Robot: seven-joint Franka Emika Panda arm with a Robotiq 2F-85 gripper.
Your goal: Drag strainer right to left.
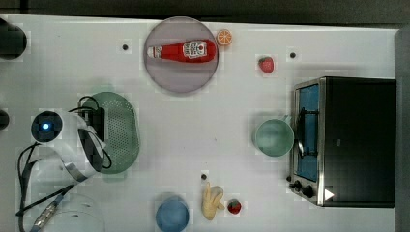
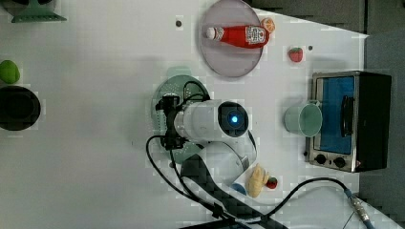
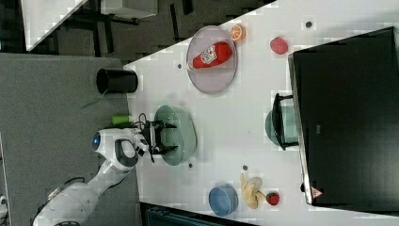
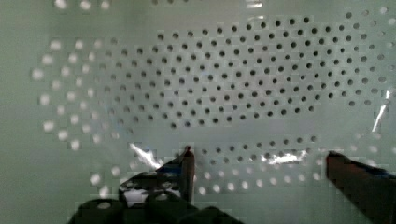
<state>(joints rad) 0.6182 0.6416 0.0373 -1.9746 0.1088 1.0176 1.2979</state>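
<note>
The strainer (image 1: 122, 129) is a pale mint-green oblong colander dotted with small holes. It lies on the white table at the top view's left, and in the left view the strainer (image 2: 177, 85) is partly under the arm. My gripper (image 3: 165, 137) hangs over the strainer (image 3: 182, 134), at the side nearest the arm. In the wrist view the gripper (image 4: 259, 156) is open, its two dark fingertips (image 4: 188, 158) set wide apart just above the perforated inside of the strainer (image 4: 233, 70). Nothing is held between them.
A grey plate (image 1: 164, 77) with a ketchup bottle (image 1: 183, 50) lies at the back, an orange slice (image 1: 224, 37) and a strawberry (image 1: 266, 64) nearby. A green cup (image 1: 273, 137) stands by the toaster oven (image 1: 348, 140). A blue bowl (image 1: 172, 214), a banana (image 1: 211, 200) and another strawberry (image 1: 234, 206) lie along the near edge.
</note>
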